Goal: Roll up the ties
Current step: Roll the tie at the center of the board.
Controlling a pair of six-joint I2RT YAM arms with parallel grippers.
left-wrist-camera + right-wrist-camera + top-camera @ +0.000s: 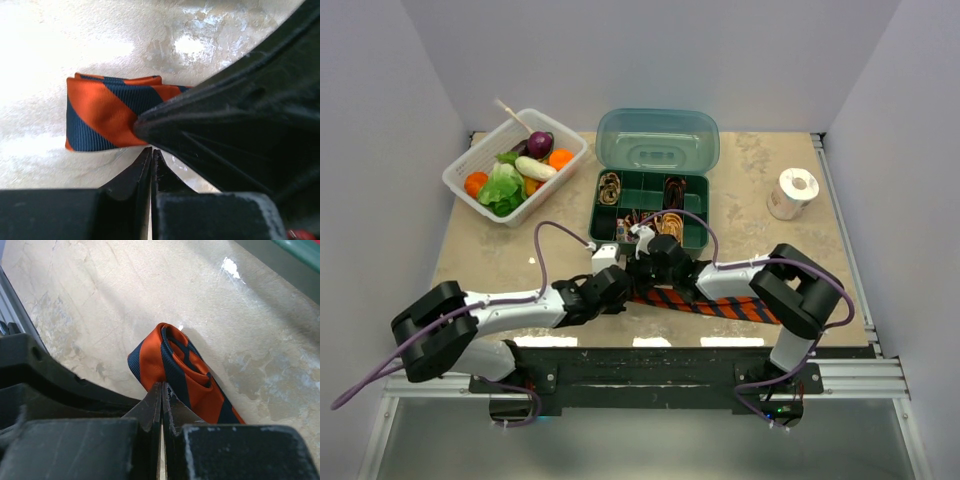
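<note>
An orange-red tie with navy stripes [715, 304] lies along the table's near edge, and its left end is rolled into a small coil [175, 362], also seen in the left wrist view [102, 112]. My left gripper [151, 152] is shut and empty, with its tips just short of the coil. My right gripper [162, 387] is shut, with its tips against the coil's side and nothing between them. In the top view the two grippers, left [623, 290] and right [648, 278], meet over the coil and hide it. Small patterned tie coils [610, 187] sit in the green box.
The green compartment box [692, 238] stands open just behind the grippers, with its lid [657, 140] raised at the back. A white basket [468, 160] of toy vegetables stands at the back left. A white tape roll [792, 193] stands at the back right.
</note>
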